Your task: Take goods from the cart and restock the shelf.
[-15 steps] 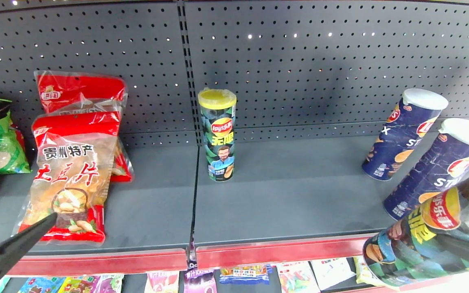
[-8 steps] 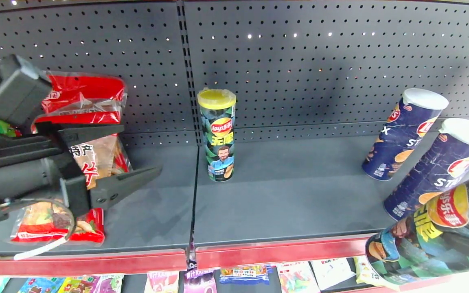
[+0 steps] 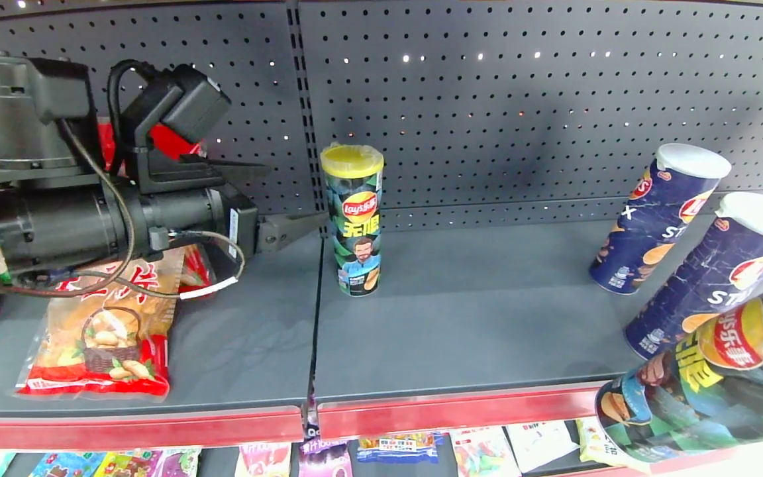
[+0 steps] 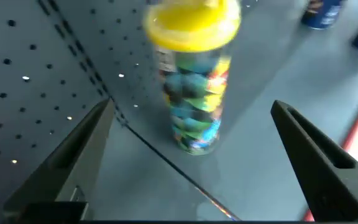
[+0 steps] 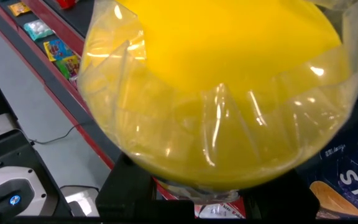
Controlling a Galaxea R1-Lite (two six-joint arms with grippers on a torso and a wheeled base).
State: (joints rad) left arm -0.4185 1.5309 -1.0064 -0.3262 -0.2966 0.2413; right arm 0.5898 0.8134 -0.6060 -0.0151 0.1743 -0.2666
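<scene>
The held chip can (image 3: 673,397), green-patterned with a film-wrapped yellow lid (image 5: 216,93), lies tilted in front of the shelf's red front rail (image 3: 454,407) at the robot's right, lid end toward the robot. The right gripper (image 3: 746,397) is closed around this can; its jaws are spread a little less than half. A standing chip can (image 3: 353,218) of the same kind is upright on the grey shelf (image 3: 474,311), near the pegboard back panel (image 3: 520,99). The left gripper (image 3: 295,195) is level with this can on its left, jaws spread wide and holding nothing; the can (image 4: 194,81) stands ahead of the gap, clear of both fingers (image 4: 73,162). Two dark blue cans (image 3: 653,218) (image 3: 712,271) stand at the shelf's right. A red snack bag (image 3: 110,324) lies under the left arm.
</scene>
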